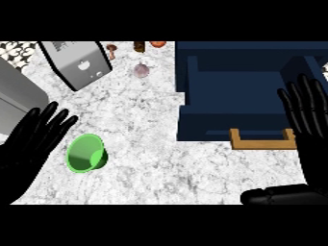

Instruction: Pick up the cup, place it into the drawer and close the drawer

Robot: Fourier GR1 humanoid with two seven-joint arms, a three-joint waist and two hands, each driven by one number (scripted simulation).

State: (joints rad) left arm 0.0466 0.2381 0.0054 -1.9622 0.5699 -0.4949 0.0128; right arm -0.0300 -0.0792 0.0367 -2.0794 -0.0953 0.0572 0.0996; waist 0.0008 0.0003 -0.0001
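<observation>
Marble counter (159, 158). Green cup (87, 153) lies left of centre, seemingly tipped, mouth toward my left hand (20, 149) just beside it, fingers straight, released. Open drawer (202, 127) well to the right; right hand (312, 115) over it, also released, farther off.

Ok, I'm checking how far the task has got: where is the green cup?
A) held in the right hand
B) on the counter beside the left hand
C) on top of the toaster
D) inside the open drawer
B: the green cup rests on the counter just right of the open left hand; no cup shows in the open drawer.
</observation>
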